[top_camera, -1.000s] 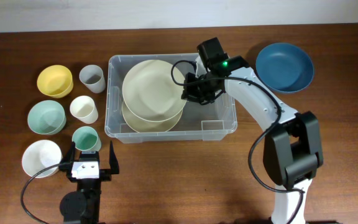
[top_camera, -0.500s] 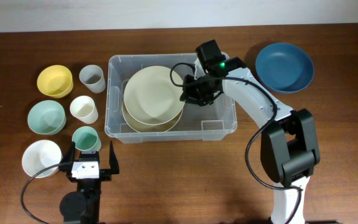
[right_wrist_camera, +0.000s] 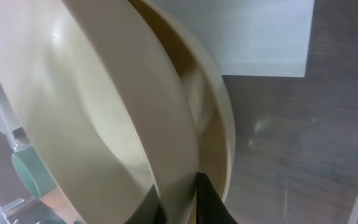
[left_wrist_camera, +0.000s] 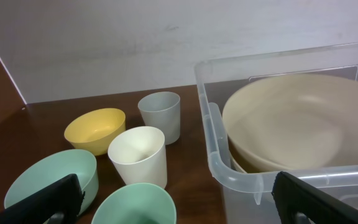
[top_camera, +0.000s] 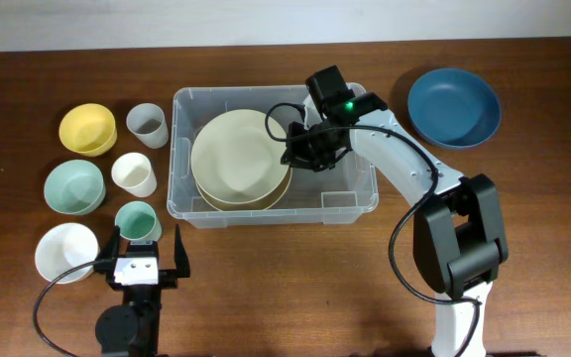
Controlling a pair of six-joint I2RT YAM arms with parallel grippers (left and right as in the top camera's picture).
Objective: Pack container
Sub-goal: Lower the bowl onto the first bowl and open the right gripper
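The clear plastic container (top_camera: pixel 350 203) stands in the middle of the table and also shows in the left wrist view (left_wrist_camera: pixel 211 140). Two large cream bowls lie in it. My right gripper (top_camera: pixel 295 149) is shut on the rim of the upper cream bowl (top_camera: pixel 231 151), which rests nearly flat on the lower cream bowl (top_camera: pixel 266 198). In the right wrist view the fingers (right_wrist_camera: pixel 182 199) pinch the upper bowl's rim (right_wrist_camera: pixel 104 106), with the lower bowl (right_wrist_camera: pixel 216 118) behind it. My left gripper (top_camera: pixel 147 260) is open and empty at the table's front left, just in front of a green cup (top_camera: pixel 137 218).
A blue bowl (top_camera: pixel 453 106) sits right of the container. Left of it stand a yellow bowl (top_camera: pixel 88 128), grey cup (top_camera: pixel 148 125), cream cup (top_camera: pixel 133 174), green bowl (top_camera: pixel 74 186) and white bowl (top_camera: pixel 65 251). The container's white label (right_wrist_camera: pixel 266 31) shows on its base.
My right gripper has lowered the upper cream bowl and shifted it left, from tilted to nearly flat on the lower bowl. The left arm has not moved.
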